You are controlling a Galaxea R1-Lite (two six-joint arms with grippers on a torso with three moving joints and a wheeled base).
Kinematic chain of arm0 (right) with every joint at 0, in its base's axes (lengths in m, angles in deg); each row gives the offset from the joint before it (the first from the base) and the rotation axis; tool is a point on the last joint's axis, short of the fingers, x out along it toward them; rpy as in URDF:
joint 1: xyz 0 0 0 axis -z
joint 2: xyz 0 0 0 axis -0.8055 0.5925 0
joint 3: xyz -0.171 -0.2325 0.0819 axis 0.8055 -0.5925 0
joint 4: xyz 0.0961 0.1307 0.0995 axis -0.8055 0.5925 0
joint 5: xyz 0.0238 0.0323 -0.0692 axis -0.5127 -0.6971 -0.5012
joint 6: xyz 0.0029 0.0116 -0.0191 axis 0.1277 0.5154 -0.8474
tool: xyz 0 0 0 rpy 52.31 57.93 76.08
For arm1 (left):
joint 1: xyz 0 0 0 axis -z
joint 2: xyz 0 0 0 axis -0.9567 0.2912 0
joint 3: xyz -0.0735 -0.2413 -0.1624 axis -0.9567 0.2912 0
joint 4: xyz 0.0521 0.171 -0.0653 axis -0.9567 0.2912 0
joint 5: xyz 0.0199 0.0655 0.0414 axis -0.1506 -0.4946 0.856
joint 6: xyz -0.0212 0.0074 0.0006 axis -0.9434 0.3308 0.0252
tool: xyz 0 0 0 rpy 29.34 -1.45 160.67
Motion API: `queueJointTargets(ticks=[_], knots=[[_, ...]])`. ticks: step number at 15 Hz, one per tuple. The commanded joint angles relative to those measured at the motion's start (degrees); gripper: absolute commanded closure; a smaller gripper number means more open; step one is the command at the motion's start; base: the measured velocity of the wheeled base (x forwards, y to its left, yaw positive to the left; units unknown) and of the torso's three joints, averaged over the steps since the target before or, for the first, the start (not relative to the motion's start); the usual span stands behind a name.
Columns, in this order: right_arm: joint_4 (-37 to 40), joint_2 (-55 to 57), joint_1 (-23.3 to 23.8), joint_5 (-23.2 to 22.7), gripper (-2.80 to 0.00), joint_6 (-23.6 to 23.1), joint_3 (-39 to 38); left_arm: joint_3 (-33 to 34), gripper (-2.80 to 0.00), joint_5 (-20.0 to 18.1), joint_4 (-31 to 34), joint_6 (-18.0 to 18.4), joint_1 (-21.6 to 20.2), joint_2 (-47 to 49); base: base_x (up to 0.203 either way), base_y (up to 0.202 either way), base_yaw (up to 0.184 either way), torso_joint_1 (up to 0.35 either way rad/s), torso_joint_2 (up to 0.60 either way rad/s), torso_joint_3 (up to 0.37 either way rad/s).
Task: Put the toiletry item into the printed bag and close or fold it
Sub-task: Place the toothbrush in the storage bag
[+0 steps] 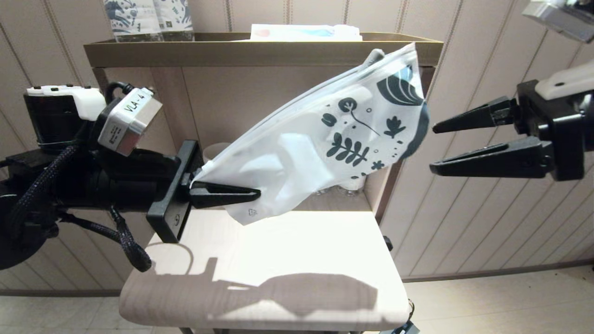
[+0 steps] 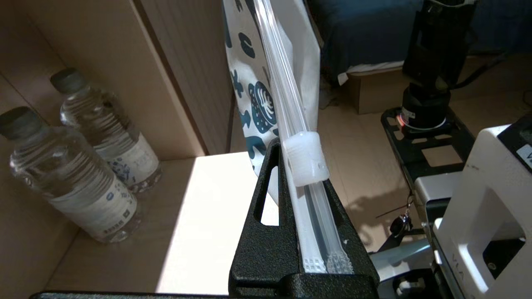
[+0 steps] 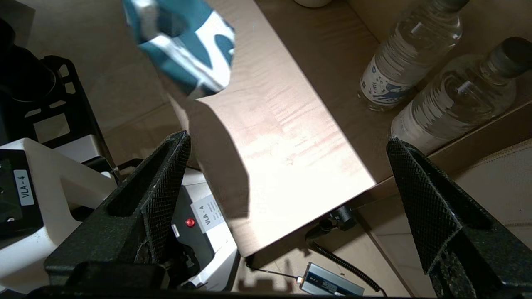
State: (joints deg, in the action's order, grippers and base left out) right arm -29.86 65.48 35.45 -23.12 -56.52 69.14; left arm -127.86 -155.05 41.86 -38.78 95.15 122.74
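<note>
Left gripper (image 1: 232,192) fingers clamp printed bag (image 1: 325,139) aloft at zip strip; right gripper (image 1: 434,148) fingers spread, empty. Toothbrush apparently bagged; closing remains.

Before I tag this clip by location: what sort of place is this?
Probably a hotel room: a wooden side cabinet with two guest water bottles in its niche, a cup, wall panelling, and a bed edge in the left wrist view.
</note>
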Motion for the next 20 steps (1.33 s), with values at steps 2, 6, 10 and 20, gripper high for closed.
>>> queueJointTargets(ticks=[2,6,10,20], knots=[[0.2,0.4,-0.2,-0.3,-2.80,-0.1,2.1,0.2,0.00,-0.4,-0.3,0.1,0.3,1.4,0.000,0.000,0.000,0.000,0.00,0.000],[0.7,2.5,-2.8,-0.5,-2.80,2.3,8.1,-0.1,0.00,-0.8,-0.3,0.1,1.2,2.1,0.000,0.000,0.000,0.000,0.00,0.000],[1.0,6.2,-7.6,-0.4,-2.80,4.5,10.8,0.1,0.00,-0.8,-0.3,0.0,1.4,1.9,0.000,0.000,0.000,0.000,0.00,0.000],[0.6,5.0,-14.0,13.4,-2.80,8.7,17.7,-11.1,0.00,1.9,17.7,-1.2,1.5,5.5,0.000,0.000,0.000,0.000,0.00,0.000]])
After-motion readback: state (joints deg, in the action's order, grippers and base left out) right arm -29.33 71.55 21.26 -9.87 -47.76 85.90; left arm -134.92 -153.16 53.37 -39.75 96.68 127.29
